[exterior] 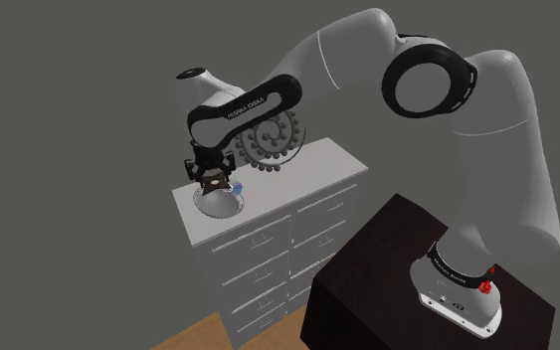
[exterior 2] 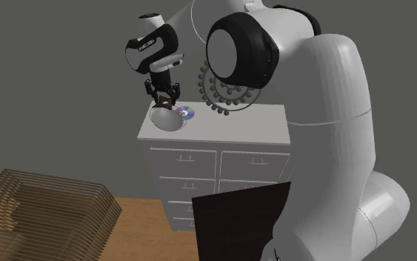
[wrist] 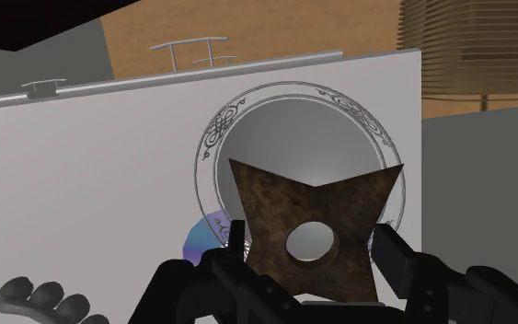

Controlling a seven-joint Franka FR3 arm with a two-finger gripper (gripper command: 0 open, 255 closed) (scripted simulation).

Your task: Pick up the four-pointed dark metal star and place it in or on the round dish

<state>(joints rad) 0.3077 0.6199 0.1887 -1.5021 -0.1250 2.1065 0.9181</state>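
Observation:
A rusty dark four-pointed star [wrist: 314, 225] with a round hole sits clasped between my black fingers [wrist: 390, 253]. My gripper [wrist: 312, 248] is shut on it. Directly beneath lies the round white dish [wrist: 212, 138] with an ornamented rim, and the star hangs over its bowl. In the shoulder view the gripper [exterior: 211, 177] holds the star [exterior: 211, 184] just above the dish [exterior: 220, 206], near the left corner of the dresser top. The second exterior view has the star [exterior 2: 165, 102] over the dish [exterior 2: 166, 120].
The dish rests on a white chest of drawers [exterior: 312, 174]. A shiny disc [exterior: 236, 186] lies beside the dish. A round studded wheel [exterior: 271, 139] stands behind it against the wall. A slatted wooden piece [exterior 2: 44, 207] stands on the floor.

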